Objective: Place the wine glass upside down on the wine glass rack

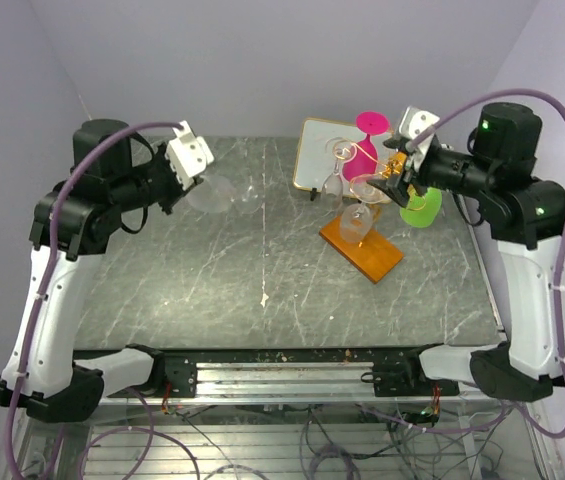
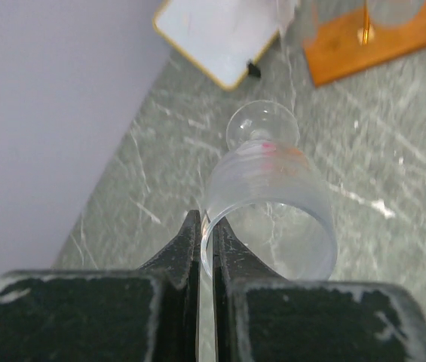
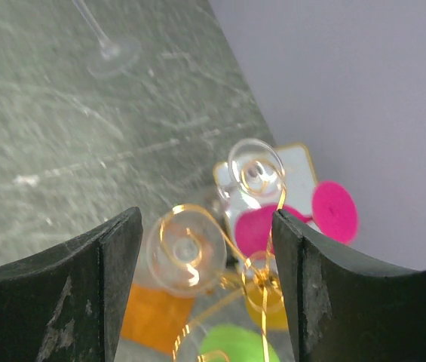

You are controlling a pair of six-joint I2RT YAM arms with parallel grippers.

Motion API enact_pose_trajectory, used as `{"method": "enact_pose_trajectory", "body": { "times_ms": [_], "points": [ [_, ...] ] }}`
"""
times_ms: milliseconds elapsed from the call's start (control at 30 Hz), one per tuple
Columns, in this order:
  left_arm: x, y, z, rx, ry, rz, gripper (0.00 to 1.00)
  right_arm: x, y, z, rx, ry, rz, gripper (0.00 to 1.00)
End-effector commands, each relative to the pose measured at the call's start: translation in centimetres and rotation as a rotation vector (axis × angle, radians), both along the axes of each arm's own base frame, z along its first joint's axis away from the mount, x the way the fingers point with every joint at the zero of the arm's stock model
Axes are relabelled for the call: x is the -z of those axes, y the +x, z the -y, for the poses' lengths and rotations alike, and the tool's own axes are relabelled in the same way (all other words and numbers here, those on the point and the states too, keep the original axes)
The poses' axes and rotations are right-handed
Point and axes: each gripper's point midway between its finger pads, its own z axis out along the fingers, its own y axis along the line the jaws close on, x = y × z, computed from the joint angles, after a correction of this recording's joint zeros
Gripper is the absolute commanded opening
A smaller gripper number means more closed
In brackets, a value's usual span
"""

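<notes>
My left gripper is shut on the rim of a clear wine glass, held tilted above the left part of the table. In the left wrist view the fingertips pinch the rim and the wine glass points its foot away. The wine glass rack, gold scrolled wire on an orange-brown base, stands at the right. My right gripper is open and empty just above the rack's arms; the right gripper frames two hanging clear glasses. The held glass's foot shows far off.
Pink, green, yellow and clear glasses hang upside down on the rack. A gold-framed mirror-like panel lies behind it, also in the left wrist view. Purple walls enclose the marbled table.
</notes>
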Motion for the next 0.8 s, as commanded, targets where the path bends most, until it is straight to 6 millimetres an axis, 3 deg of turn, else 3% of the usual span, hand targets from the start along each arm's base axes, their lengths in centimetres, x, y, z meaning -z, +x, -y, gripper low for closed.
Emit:
{"method": "enact_pose_trajectory", "body": {
  "times_ms": [0,133,333,567,767],
  "points": [
    [-7.0,0.4,3.1,0.078,-0.216,0.092,0.07,-0.4,1.9,-3.5,-0.08,0.203,-0.129,0.68],
    [-10.5,0.6,4.2,0.09,-0.343,0.109,0.07,-1.1,3.2,-5.4,-0.12,0.34,-0.2,0.65],
    [-13.3,1.7,5.0,0.073,-0.466,0.122,0.07,-1.5,5.7,-7.3,-0.052,0.532,-0.374,0.63],
    [-14.5,2.3,5.5,0.079,-0.523,0.12,0.07,0.0,6.8,-10.1,-0.044,0.638,-0.56,0.61],
    [-14.1,2.8,5.8,0.084,-0.519,0.112,0.07,1.9,8.0,-11.1,0.001,0.668,-0.635,0.59]
  ]
}}
